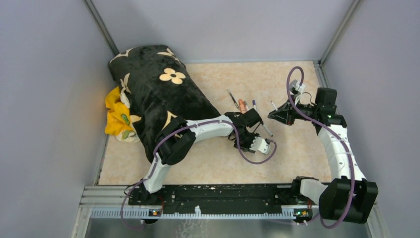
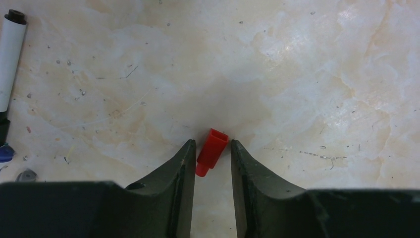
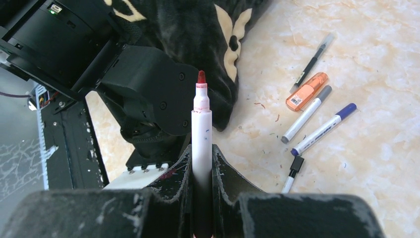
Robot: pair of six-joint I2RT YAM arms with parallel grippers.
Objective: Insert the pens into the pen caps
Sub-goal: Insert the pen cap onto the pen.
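Here, red cap [image 2: 212, 152] between left pincer [image 2: 211, 144] tips, right pincer [image 3: 202, 148] gripping marker [image 3: 201, 119].

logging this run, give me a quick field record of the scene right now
left gripper: open, jaws either side of red cap, which lies on table
right gripper: shut on white marker, red tip bare
loose pens: thin dark pen, orange marker, grey-capped marker, blue-capped marker, side by side on table
clutter: black flowered blanket, left side
task state: red cap not yet on white marker
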